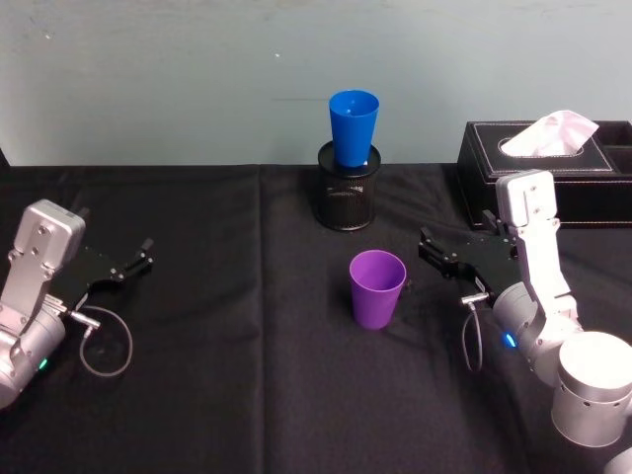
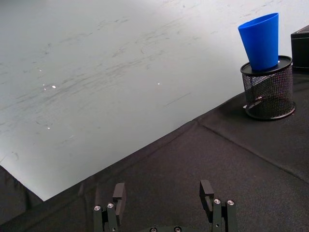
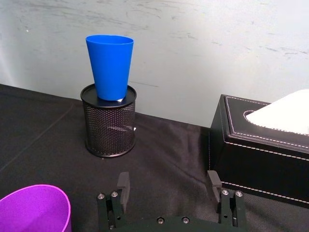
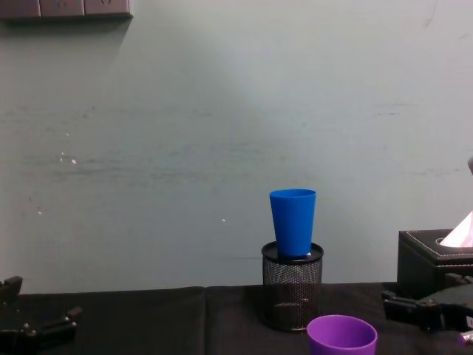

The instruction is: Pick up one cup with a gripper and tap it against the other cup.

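The purple cup (image 1: 377,288) stands upright on the black cloth near the middle; its rim also shows in the right wrist view (image 3: 35,208) and the chest view (image 4: 341,336). The blue cup (image 1: 354,128) sits upright on top of a black wire-mesh pen holder (image 1: 349,190), farther back. My right gripper (image 1: 427,247) is open with nothing in it, just to the right of the purple cup and apart from it; its fingers (image 3: 123,186) stand wide. At the far left my left gripper (image 1: 146,254) rests open and holds nothing.
A black tissue box (image 1: 553,168) with white tissue stands at the back right, behind the right arm. A pale wall (image 4: 222,133) closes the table's far edge. Black cloth (image 1: 247,395) covers the table.
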Robot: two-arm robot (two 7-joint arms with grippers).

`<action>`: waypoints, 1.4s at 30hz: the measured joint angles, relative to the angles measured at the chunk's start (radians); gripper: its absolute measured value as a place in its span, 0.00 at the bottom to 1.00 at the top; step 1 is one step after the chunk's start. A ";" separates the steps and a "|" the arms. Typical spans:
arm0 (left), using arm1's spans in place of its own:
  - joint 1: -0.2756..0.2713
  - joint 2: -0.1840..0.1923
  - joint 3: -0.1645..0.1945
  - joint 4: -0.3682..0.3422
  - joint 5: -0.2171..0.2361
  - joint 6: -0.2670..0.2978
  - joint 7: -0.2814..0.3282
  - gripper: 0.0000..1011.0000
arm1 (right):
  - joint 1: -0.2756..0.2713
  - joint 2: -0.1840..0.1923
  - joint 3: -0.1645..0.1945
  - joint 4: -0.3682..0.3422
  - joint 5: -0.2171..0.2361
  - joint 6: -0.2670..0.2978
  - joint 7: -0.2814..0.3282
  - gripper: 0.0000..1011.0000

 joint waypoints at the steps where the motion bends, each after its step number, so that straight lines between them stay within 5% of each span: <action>1: 0.000 0.000 0.000 0.000 0.000 0.000 0.000 0.99 | 0.000 0.000 0.000 0.000 0.000 0.000 0.000 0.99; 42: 0.000 0.000 0.000 0.000 0.000 0.000 0.000 0.99 | 0.000 0.000 0.000 0.000 0.000 0.000 0.000 0.99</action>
